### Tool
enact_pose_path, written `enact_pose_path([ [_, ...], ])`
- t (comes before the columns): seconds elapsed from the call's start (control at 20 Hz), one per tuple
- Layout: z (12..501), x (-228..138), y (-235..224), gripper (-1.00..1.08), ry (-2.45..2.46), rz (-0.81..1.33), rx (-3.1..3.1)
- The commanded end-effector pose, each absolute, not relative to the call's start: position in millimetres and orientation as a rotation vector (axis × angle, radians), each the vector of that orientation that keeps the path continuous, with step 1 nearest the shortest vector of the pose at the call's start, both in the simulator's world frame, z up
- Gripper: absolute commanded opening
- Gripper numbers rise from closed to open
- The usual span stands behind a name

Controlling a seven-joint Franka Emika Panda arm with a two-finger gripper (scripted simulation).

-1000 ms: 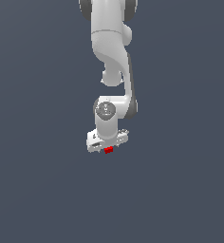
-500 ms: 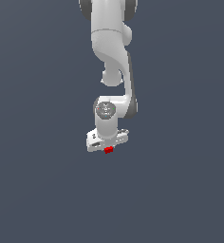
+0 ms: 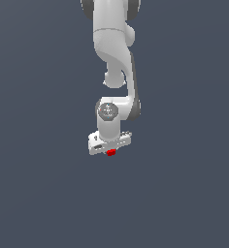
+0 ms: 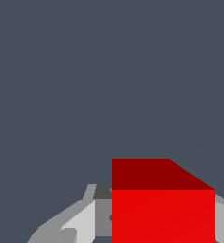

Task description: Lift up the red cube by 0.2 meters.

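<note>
The red cube is a tiny bright red block that shows just under the white hand in the exterior view. In the wrist view the cube looks large and sits between the two grey fingers, which press on its sides. My gripper points down from the white arm and is shut on the cube. In the exterior view the fingertips are hidden behind the hand. In the wrist view the gripper has nothing but plain grey past the cube.
Only a flat, uniform dark grey surface shows around the arm. The white arm comes down from the top of the exterior view.
The hand and the red cube have edged up very slightly. The grip on the cube looks the same.
</note>
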State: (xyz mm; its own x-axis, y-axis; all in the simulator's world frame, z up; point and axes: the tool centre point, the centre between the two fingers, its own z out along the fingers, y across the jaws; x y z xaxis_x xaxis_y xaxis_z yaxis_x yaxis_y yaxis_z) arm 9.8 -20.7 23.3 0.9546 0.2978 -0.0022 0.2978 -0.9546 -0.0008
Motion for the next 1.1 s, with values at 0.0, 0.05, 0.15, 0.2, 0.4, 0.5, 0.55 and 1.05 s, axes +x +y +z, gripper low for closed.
enact_pose_path([
  [0.0, 30, 10, -21, -1.00, -0.473, 0.001, -3.106],
  [0.05, 34, 10, -21, -1.00, -0.473, 0.001, -3.106],
  [0.15, 44, 10, -21, -1.00, -0.473, 0.001, -3.106],
  [0.2, 50, 10, -21, -1.00, -0.473, 0.001, -3.106],
  [0.4, 80, 9, -21, -1.00, -0.473, 0.001, -3.106],
  [0.5, 99, 8, -21, -1.00, -0.473, 0.001, -3.106],
  [0.55, 109, 8, -21, -1.00, -0.473, 0.001, -3.106],
  [1.05, 201, 8, -21, -1.00, -0.474, 0.000, -3.106],
])
